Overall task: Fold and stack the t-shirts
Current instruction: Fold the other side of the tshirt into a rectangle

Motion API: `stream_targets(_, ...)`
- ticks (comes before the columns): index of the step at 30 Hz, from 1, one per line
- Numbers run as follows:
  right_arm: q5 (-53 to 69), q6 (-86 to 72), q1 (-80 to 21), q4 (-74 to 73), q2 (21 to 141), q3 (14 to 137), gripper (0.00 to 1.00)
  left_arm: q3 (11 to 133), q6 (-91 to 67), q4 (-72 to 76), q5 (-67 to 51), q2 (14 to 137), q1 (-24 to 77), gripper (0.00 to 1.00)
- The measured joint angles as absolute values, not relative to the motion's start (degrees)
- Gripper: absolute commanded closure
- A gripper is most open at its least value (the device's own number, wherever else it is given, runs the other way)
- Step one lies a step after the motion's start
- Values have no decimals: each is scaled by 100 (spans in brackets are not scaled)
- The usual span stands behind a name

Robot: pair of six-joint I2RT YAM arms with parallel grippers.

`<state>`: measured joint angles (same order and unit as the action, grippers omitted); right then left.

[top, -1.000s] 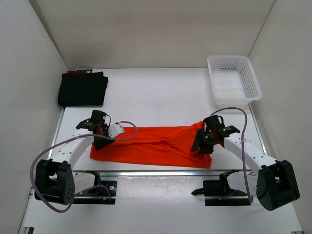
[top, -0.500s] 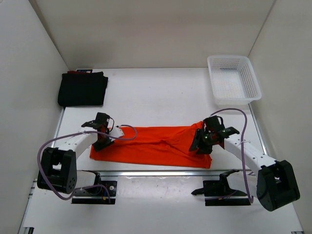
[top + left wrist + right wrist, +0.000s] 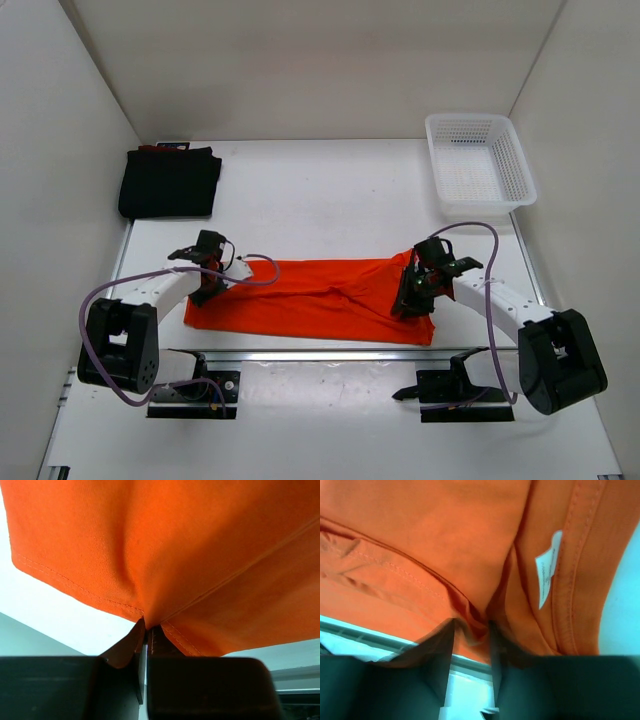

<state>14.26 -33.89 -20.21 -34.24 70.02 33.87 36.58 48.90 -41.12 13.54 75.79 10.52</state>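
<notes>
The orange t-shirt (image 3: 320, 300) lies folded into a long band across the near middle of the table (image 3: 320, 200), its length running left to right, with a raised crease near the centre. The left gripper (image 3: 146, 630) sits at the band's left end, and its wrist view shows the two fingers pressed almost together on a stitched hem, the cloth fanning out from that pinch. The right gripper (image 3: 470, 625) sits at the band's right end, by the neckband (image 3: 575, 565) and a small white label (image 3: 547, 572). A bunched fold of the orange cloth runs down between its fingers, which stand a little apart, and it is still closing on that fold. Well apart, in the far left corner, the black t-shirt (image 3: 170, 182) rests folded into a square, and a thin dark red edge of the maroon t-shirt (image 3: 150, 148) peeks out at its far side. A white mesh basket (image 3: 515, 165) stands in the far right corner, away from all the shirts.
</notes>
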Motion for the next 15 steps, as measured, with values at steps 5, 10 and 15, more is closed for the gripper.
stream_targets(5, 1463, -3312, -1981, -3326, 7000, 3393, 100, 3763, 4886, -4064, 1424, 7579, 1070, 99)
stream_targets(10, 1470, -3212, -1855, -3387, 7000, 3614, 100, 3924, 4893, -3822, 1557, 7575, 1070, 99)
stream_targets(15, 1452, -2823, -1433, -3522, 7168, 4405, 100, 4036, 4906, -3188, 1900, 7651, 1072, 100)
